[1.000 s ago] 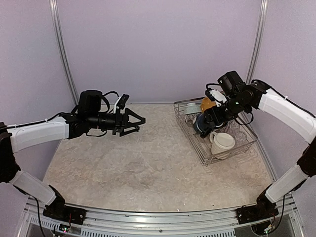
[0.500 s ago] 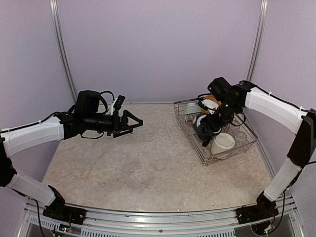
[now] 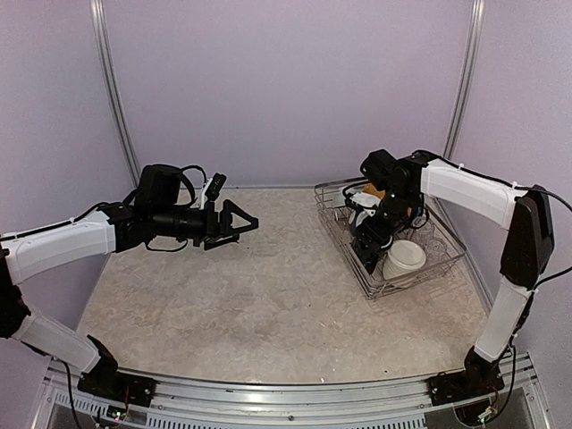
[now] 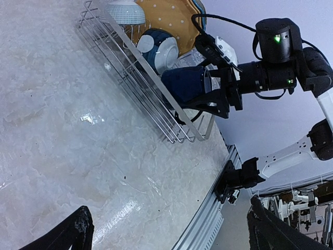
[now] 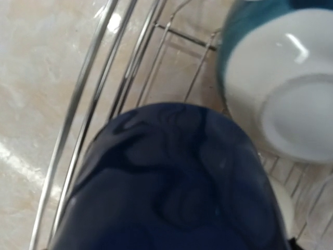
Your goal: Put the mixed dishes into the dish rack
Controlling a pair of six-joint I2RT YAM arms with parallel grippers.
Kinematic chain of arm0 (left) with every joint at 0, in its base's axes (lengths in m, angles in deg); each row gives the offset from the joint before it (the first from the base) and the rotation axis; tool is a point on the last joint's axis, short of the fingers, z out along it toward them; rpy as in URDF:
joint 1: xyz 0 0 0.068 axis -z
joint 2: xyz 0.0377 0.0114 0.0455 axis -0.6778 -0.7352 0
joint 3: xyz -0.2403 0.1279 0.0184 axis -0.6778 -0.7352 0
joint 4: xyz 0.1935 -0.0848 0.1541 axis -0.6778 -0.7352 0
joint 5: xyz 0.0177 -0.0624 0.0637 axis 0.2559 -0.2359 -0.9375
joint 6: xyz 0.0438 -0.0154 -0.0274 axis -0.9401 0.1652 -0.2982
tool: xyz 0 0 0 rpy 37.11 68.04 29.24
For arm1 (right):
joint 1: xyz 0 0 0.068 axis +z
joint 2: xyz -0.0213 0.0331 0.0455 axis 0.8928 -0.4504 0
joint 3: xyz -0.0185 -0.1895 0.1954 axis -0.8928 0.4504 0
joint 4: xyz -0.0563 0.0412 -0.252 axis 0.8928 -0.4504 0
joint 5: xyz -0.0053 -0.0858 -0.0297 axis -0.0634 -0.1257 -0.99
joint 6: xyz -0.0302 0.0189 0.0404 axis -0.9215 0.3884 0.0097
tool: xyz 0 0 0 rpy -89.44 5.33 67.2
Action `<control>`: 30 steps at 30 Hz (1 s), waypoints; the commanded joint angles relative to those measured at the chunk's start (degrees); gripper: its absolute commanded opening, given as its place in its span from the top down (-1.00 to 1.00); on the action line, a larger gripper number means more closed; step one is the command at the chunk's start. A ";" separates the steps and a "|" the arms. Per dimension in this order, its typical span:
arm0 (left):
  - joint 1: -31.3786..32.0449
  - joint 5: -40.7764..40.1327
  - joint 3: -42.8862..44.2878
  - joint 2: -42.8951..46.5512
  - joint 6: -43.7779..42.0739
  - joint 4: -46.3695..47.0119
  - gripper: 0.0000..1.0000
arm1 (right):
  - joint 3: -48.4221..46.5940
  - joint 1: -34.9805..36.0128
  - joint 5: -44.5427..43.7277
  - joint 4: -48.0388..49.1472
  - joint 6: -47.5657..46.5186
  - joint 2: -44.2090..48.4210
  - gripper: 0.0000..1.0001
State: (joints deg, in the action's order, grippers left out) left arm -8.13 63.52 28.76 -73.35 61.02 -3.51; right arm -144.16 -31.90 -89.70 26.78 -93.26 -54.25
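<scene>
Dark blue mug [image 4: 186, 83] poised at dish rack [image 4: 130, 73] rim
Grasped in the right hand [image 3: 369, 237], the mug hangs by the rack's side rail; let go here, it could clip the rail and tip onto the tabletop [image 3: 268, 304]. Left hand [image 3: 239, 223] released, empty

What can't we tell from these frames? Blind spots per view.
- Top external: whether the dark blue mug touches the dish rack floor; the right gripper covers it.
- Right wrist: that mug fills the frame, hiding the fingers gripping it.
- Left wrist: left gripper cut off by the bottom edge, only finger stubs show.
- Left wrist: whatever stands behind the yellow plate, hidden by it and cut by the top edge.
</scene>
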 commanded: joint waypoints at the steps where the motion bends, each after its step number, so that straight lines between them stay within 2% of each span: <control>1: -0.16 -0.76 -0.42 1.22 -1.01 -0.56 -0.97 | -2.61 -0.31 0.71 -0.83 -3.09 -1.63 1.00; 10: -0.36 -0.40 -0.89 1.48 -0.82 -0.27 -0.98 | -4.50 -0.31 -2.00 -2.68 -5.28 -6.53 1.00; 21: -0.53 -0.04 -1.27 1.26 -0.41 0.08 -0.98 | -4.29 -0.53 -1.34 -4.22 -5.81 -9.61 0.99; 28: -0.52 0.17 -1.21 1.01 -0.30 0.44 -0.98 | -3.57 -1.27 -1.40 -3.80 -5.35 -10.39 0.74; 30: -0.53 0.25 -1.11 0.90 -0.30 0.44 -0.98 | -3.59 -1.36 -1.30 -3.63 -5.25 -10.78 0.61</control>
State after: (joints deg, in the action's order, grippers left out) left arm -8.24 63.56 28.04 -73.13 61.07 -3.44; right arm -147.54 -32.38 -90.82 24.86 -98.55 -63.56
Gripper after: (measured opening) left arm 0.989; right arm 0.876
